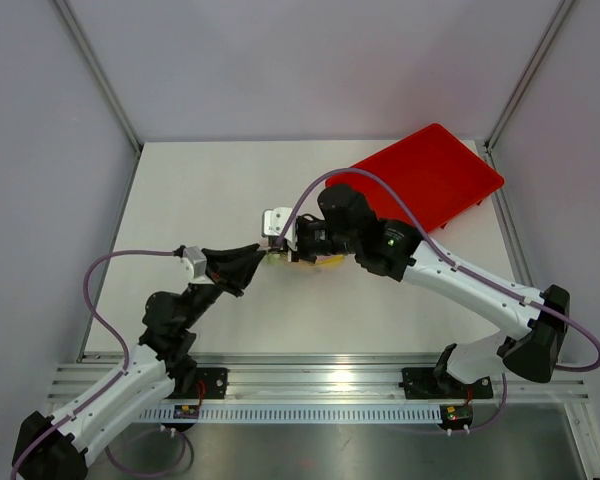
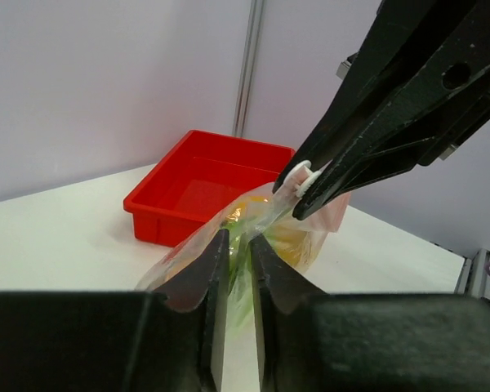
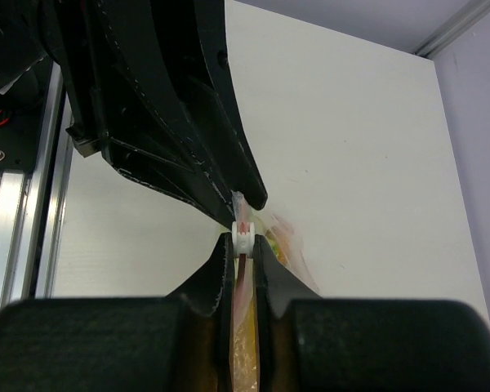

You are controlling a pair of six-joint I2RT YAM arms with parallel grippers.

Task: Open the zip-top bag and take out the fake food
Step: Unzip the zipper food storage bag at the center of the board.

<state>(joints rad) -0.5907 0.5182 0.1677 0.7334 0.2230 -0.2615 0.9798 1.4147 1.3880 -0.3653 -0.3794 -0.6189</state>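
The clear zip-top bag (image 1: 302,259) is held up off the middle of the table between both grippers. My left gripper (image 2: 237,241) is opening around the bag's plastic (image 2: 265,214) at its near end. My right gripper (image 3: 243,242) is shut on the bag's white zip slider (image 3: 243,233), right at the left gripper's tips; the slider also shows in the left wrist view (image 2: 304,176). The pink-red zip strip (image 3: 245,278) runs back between the right fingers. The fake food (image 2: 292,242) shows as yellow and green shapes inside the bag.
A red rectangular tray (image 1: 430,178) lies at the back right of the table, also in the left wrist view (image 2: 198,186). Grey walls with metal posts enclose the table. The aluminium rail (image 1: 320,378) runs along the near edge.
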